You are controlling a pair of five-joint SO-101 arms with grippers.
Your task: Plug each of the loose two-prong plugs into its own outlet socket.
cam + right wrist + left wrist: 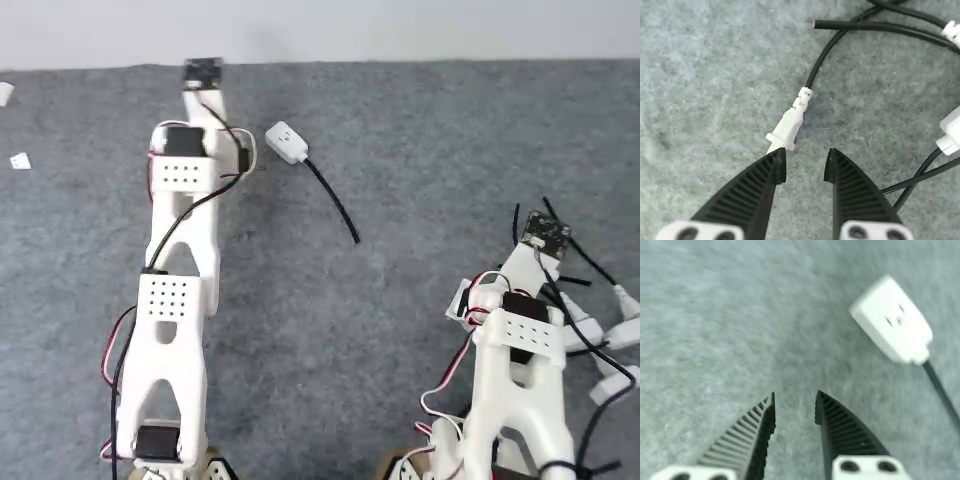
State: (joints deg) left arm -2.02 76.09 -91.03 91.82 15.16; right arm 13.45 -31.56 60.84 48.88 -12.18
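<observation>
Evidently no insertion had been made. One two-prong plug (788,126) lay flat on the grey mat (700,75), directly ahead of the right gripper (805,165). Its flanged end sat just at the tip of one finger (767,182), and its black cord (827,55) curved away toward a tangle of other cords. The prongs could not be made out and were likely hidden behind that fingertip.

The right gripper's jaws stood apart with nothing between them. The plug lay to one side of the gap, not centred in it. Judgement: grasp not yet made, and a sideways correction was needed so the jaws would straddle the plug body.

Another white connector (951,131) lay near the cords; its type could not be told.

The outlet socket (285,142) lay well apart from the plug, left of centre on the mat beside the left arm (178,290). Its short lead (335,205) trailed toward the middle. In the left wrist view its slotted face pointed up, and it lay off to one side of the left gripper (794,407). That gripper's jaws were likewise spread and empty.

Judgement: the left arm was probably posted there to steady the socket while the right brought the plug across. The upturned slots would suit an insertion from above.
</observation>
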